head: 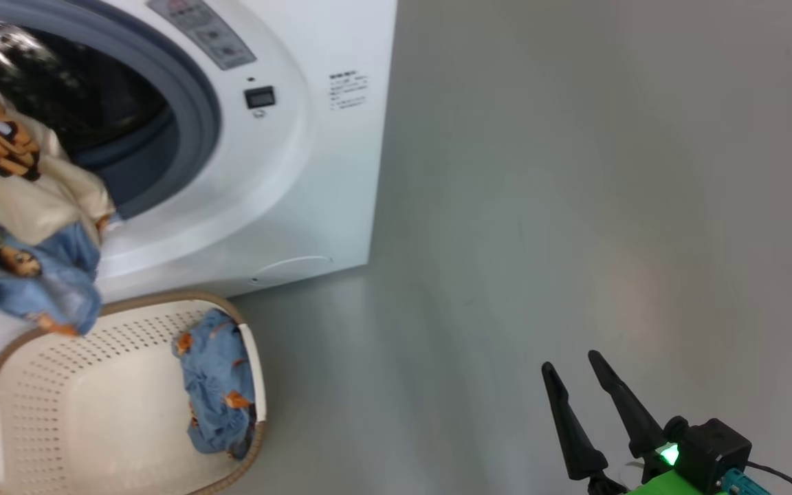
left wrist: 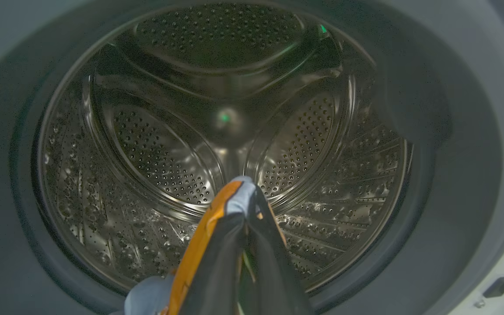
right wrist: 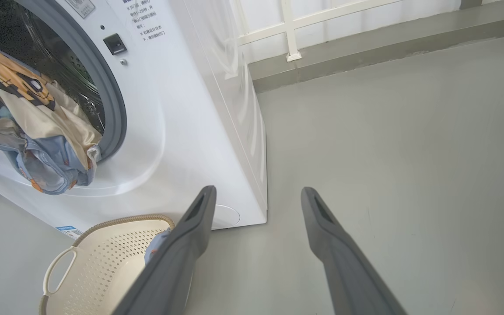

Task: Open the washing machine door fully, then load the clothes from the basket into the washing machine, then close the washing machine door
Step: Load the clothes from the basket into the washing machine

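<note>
The left gripper (left wrist: 244, 205) is clamped together on a garment (left wrist: 199, 249), and its fingers point into the drum (left wrist: 155, 144). Most of the cloth hangs below and behind the hand, outside the gasket (left wrist: 453, 183) and above the basket (head: 93, 412). I judge that a release here can let it slide down out of the opening, or the tail can catch on the gasket lip. Ahead of the fingers the drum looks empty and deep, with free room all around. A second garment (head: 217, 392) lies in the basket. The right gripper (head: 578, 375) has its fingers apart and holds nothing, over bare floor (head: 575, 206).
</note>
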